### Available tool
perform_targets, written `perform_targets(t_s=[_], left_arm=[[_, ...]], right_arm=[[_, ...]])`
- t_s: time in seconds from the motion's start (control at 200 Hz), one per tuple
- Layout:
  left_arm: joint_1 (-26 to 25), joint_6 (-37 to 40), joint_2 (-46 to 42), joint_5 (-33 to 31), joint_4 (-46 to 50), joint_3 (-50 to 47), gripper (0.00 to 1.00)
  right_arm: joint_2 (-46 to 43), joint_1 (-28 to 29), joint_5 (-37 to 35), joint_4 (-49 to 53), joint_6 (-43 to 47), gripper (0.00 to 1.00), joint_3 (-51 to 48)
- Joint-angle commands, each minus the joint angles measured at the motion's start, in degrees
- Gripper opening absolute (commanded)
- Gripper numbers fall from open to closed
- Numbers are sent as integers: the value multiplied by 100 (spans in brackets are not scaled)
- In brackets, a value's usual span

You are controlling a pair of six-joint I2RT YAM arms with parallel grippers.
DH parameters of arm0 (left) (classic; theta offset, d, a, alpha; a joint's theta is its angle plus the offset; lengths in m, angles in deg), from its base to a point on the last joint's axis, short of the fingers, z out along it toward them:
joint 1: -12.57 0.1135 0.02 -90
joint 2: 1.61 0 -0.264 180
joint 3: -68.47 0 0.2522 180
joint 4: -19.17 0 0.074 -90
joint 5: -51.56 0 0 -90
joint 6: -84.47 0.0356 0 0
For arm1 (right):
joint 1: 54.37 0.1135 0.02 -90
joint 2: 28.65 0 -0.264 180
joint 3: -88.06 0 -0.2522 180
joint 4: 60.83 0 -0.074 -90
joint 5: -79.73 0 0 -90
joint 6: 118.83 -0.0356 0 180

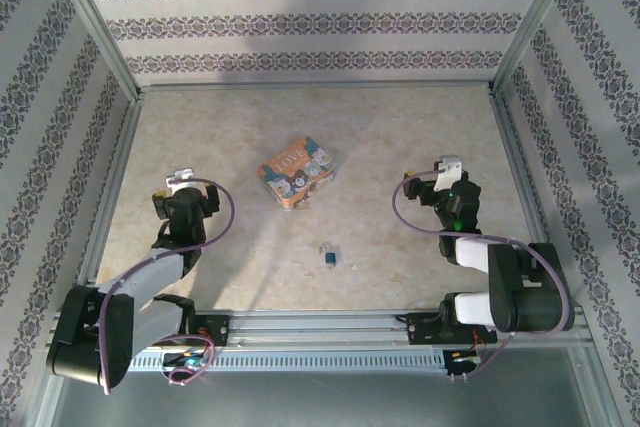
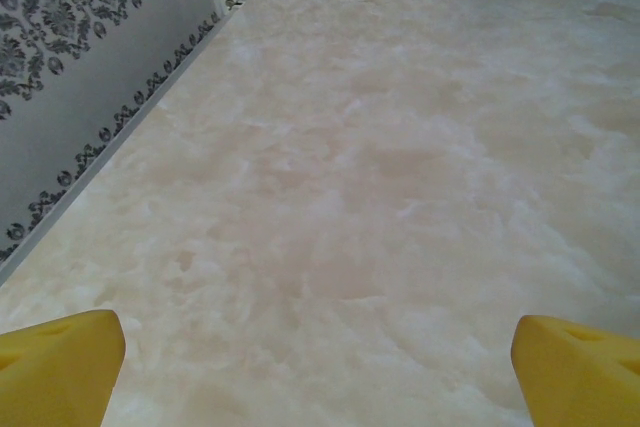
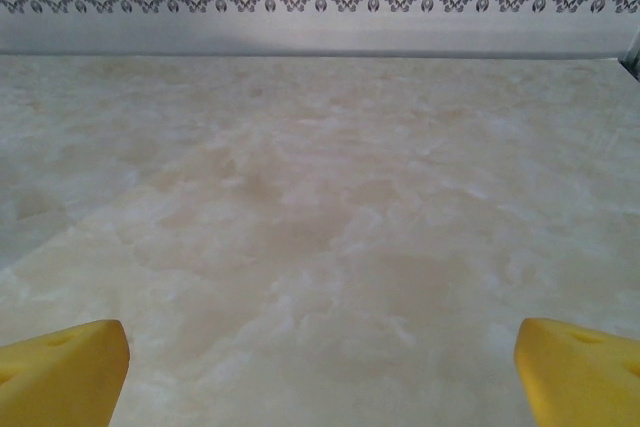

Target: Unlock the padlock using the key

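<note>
Lit softly and evenly from above, bright but a little washed out. Faint grey shadow streaks on the worktop (image 1: 420,137), darker band along the foot of the back wall (image 1: 320,7). Top view slightly soft. Left wrist view blown white at the far edge; yellow fingers (image 2: 60,362) blurry in the lower corners.

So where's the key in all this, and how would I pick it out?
Start with the pale marbled table. Near its middle lies the orange-brown box; the key lies apart from it, toward the near edge and slightly to the right. It is the tiny piece with the teal-blue padlock, far smaller than the box.
</note>
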Motion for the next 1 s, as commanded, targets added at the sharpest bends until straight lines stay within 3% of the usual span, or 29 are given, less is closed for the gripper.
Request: perform_targets(t_s=[0.0,0.21,0.525,0.82,0.994], left_arm=[[121,145,140,125,-573,-26,99],[174,190,175,284,-689,-48,99],[262,303,415,508,-1081,-41,99],[336,611,1566,1138,-3116,-147,99],[417,680,2751,1404,-4504,-212,99]], right_arm=[[301,-72,306,-618,16,98,43],[1123,-81,239,-1485,-94,99,75],[1011,-151,22,-389,-189,98,475],[1011,-109,-49,-360,-163,99,475],[1004,-63,-129,-293,-136,98,659]])
